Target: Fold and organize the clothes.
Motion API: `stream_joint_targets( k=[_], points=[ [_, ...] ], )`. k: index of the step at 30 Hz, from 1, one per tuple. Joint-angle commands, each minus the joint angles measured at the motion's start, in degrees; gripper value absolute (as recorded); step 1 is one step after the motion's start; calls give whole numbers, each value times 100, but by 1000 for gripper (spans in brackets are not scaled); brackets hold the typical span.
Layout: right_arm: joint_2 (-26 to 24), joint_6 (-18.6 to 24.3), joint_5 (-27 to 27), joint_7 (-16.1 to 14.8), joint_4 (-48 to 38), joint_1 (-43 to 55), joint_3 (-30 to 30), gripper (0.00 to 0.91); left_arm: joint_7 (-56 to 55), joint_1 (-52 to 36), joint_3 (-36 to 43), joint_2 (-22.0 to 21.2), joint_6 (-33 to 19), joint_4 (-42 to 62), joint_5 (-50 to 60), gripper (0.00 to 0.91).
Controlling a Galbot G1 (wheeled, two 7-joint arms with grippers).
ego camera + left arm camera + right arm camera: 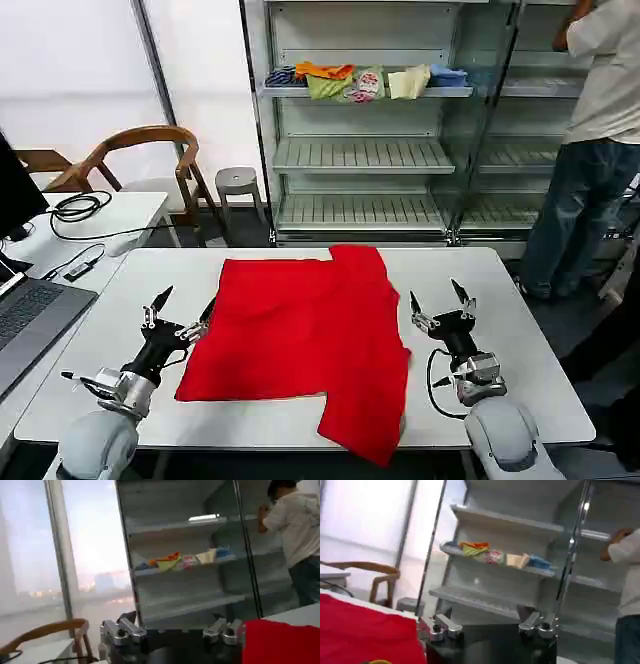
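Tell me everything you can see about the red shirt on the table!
The red T-shirt is plain bright red, soft-looking cloth, lying flat on the white table. It looks partly folded, with one part hanging over the table's near edge. The left gripper and right gripper sit open on either side, not touching it.

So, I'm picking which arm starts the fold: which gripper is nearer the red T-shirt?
Left. The left gripper sits at the red T-shirt's left edge, not touching; the right gripper stands slightly off its right edge.
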Motion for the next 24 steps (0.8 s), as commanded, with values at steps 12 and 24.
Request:
stream_joint_targets(
  k=[12, 24],
  points=[
    [-610, -243, 392, -16, 762, -1587, -247, 907, -700, 1685, -482, 29, 2271, -1430, -824, 907],
    [-797, -560, 345, 293, 1041, -2118, -292, 907, -719, 1783, -466, -22, 2869, -1535, -1023, 907]
  ],
)
